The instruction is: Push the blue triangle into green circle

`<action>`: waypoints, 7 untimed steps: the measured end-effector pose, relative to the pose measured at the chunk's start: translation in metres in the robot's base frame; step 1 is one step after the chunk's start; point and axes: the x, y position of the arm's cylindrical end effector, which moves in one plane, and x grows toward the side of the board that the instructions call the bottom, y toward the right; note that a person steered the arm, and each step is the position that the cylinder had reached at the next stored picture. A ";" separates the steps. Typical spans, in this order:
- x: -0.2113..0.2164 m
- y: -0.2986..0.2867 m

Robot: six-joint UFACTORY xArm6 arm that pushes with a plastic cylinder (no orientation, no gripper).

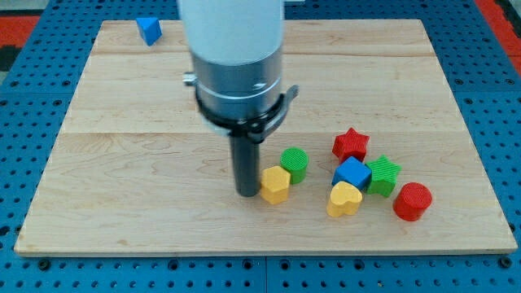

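Where the wooden table [122, 163] runs out to its left and near-left parts, the boards lie bare, and the widest open room is there and along the far right. The blue triangle [148, 30] sits alone at the far left corner, just inside the far edge and well apart from everything else. All the other blocks crowd the near right part, with a strip of bare wood between them and the near edge.

Counted, there are eight blocks. Two are blue: the triangle and a blue cube [351, 173]. Two are green: the green circle [294, 163] and a green star [383, 175]. Two are red: a red star [351, 144] and a red cylinder [412, 201]. Two are yellow: a yellow hexagon [275, 184] and a yellow heart [343, 198].

The tool is a plain dark rod that cannot open or close and has hold of nothing. My tip [247, 194] stands on the table just left of the yellow hexagon, touching it or nearly so; the green circle lies just beyond that hexagon, to its far right.

The table is pale planked wood, resting on a blue perforated board [24, 89] with a red patch at the far right corner.
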 end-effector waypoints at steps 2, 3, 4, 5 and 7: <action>-0.027 -0.082; -0.076 -0.147; -0.127 -0.198; -0.201 -0.218; -0.312 -0.227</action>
